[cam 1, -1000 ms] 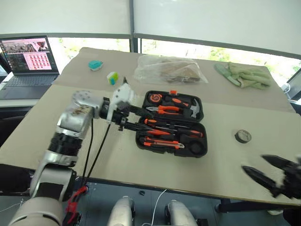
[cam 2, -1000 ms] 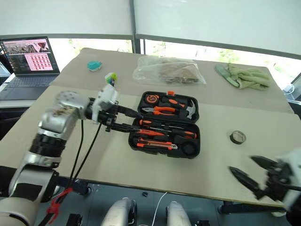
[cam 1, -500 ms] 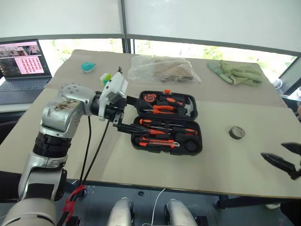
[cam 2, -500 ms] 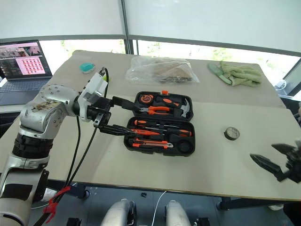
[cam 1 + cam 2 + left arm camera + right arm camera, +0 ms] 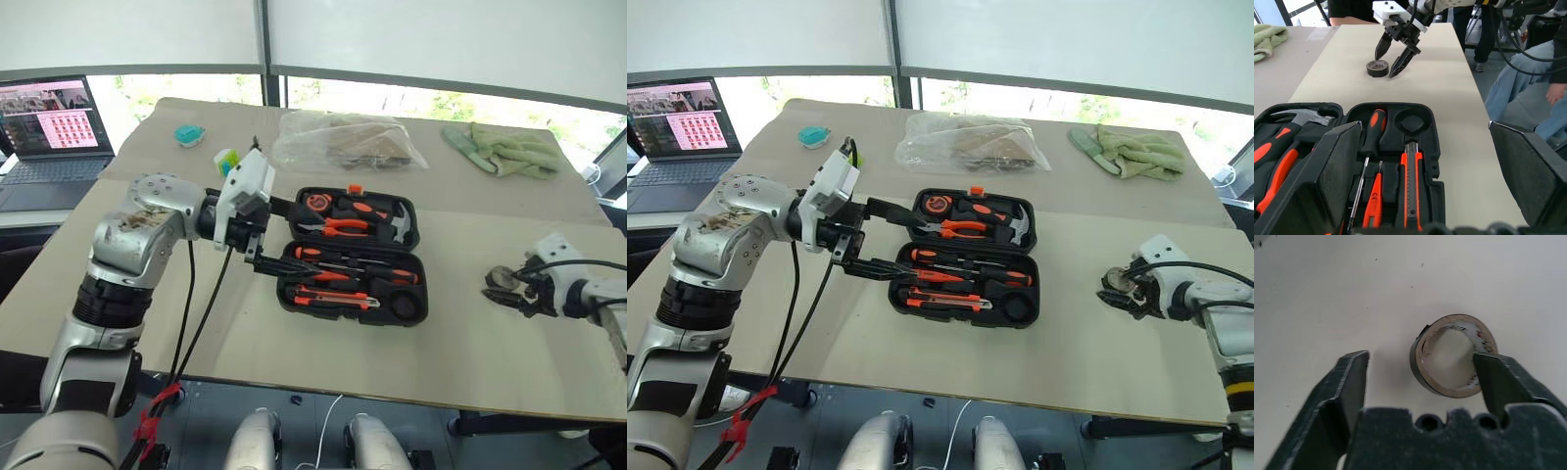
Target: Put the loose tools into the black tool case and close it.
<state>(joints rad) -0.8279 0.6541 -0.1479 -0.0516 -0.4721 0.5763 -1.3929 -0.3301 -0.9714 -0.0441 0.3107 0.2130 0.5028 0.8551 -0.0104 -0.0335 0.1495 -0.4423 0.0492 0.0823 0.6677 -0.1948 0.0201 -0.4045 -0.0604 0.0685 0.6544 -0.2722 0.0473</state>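
The black tool case [image 5: 405, 305] lies open at the table's middle, holding orange-and-black tools: pliers [image 5: 343, 227], a hammer, screwdrivers [image 5: 358, 274] and a utility knife [image 5: 1410, 186]. Its round slot [image 5: 1413, 120] is empty. The small black tape roll [image 5: 498, 278] lies flat on the table to the case's right. My right gripper [image 5: 1420, 356] is open and low over the roll. One fingertip [image 5: 1484, 367] rests at its rim, while the other finger [image 5: 1352, 377] stands well apart from it. My left gripper [image 5: 291, 239] hangs open at the case's left edge, holding nothing.
At the table's back are a clear plastic bag [image 5: 343, 142], a green cloth [image 5: 505, 152], a teal object [image 5: 188, 134] and a green-white object [image 5: 227, 160]. A laptop [image 5: 54, 127] stands on a desk to the left. People [image 5: 1547, 63] stand beyond the table's right end.
My right gripper has come forward and down from the table's front right edge to the tape roll, and its fingers have narrowed. The left gripper has stayed by the case.
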